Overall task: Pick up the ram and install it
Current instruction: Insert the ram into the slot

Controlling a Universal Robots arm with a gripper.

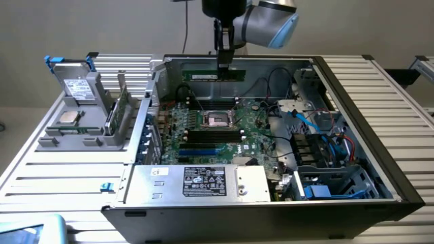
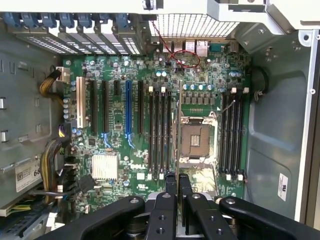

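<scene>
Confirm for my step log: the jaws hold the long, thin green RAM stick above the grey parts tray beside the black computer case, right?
No. The jaws hold the long, thin green RAM stick above the green motherboard inside the black computer case, not above the grey parts tray beside it; the exterior view shows this.

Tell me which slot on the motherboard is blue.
The expansion slot between black slots; the white slot stands at the row's end.
</scene>
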